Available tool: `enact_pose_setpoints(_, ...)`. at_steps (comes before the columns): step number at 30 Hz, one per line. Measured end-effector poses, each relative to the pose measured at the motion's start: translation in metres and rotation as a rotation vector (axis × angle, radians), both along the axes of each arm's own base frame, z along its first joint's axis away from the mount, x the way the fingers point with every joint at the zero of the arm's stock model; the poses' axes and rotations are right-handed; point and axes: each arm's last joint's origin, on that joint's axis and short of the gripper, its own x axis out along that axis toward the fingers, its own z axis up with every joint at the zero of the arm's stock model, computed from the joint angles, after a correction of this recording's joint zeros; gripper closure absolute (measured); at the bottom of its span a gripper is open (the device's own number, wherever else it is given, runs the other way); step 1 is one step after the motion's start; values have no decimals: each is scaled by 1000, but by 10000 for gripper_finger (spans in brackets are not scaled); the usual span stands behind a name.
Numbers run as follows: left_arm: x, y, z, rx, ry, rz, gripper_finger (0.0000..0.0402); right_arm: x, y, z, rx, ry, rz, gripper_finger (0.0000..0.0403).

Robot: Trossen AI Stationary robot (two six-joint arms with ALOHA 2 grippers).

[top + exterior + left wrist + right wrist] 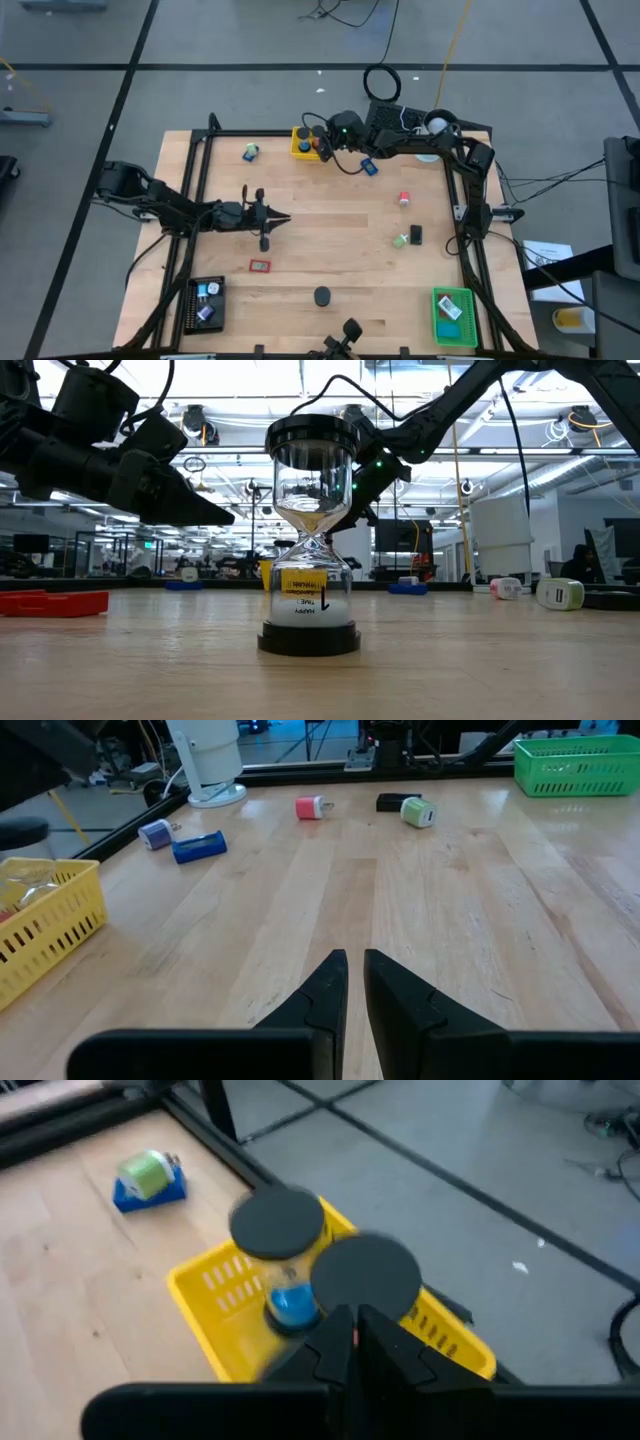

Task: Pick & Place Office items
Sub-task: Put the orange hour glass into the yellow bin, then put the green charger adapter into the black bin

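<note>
Overhead, three mesh trays ring the wooden table (330, 250): a yellow tray (302, 142) at 12 o'clock, a black tray (205, 302) at 7 o'clock and a green tray (454, 316) at 5 o'clock. The right gripper (322, 143) hangs over the yellow tray, fingers pinched nearly together with nothing visibly between them; its wrist view shows two hourglasses (290, 1270) with black round caps standing in that tray, one with blue sand, the other mostly hidden behind the fingers. The left gripper (285, 218) hovers at the table's 9 o'clock side, its fingers a narrow slit apart and empty. Loose office items on the boards number about eight: a green-and-blue block (250, 151) at 11 o'clock, a blue block (369, 167) and a red block (404, 199) toward 2 o'clock, a green block (400, 240) beside a black block (416, 235) at 3 o'clock, a red flat piece (260, 265), and a third hourglass (321, 296) at 6 o'clock. Small items in the black and green trays are too tiny to identify. A white device on a round base is partly covered by the right arm.
</note>
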Motion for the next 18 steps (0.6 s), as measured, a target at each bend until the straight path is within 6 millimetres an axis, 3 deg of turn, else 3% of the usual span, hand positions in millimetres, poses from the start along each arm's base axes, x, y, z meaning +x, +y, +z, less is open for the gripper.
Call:
enact_pose_setpoints(7, 0, 0, 0, 0, 3, 0, 355, 4, 10, 11, -68, -7, 49, 391)
enact_pose_setpoints(11, 0, 0, 0, 0, 2, 0, 355, 3, 20, 29, -104, -22, 83, 391)
enact_pose_setpoints(15, 0, 0, 0, -1, 2, 1, 355, -5, 42, 51, -118, 9, 137, 396)
enact_pose_setpoints(18, 0, 0, 0, 0, 3, 0, 355, -17, 69, 56, -154, 13, 208, 401)
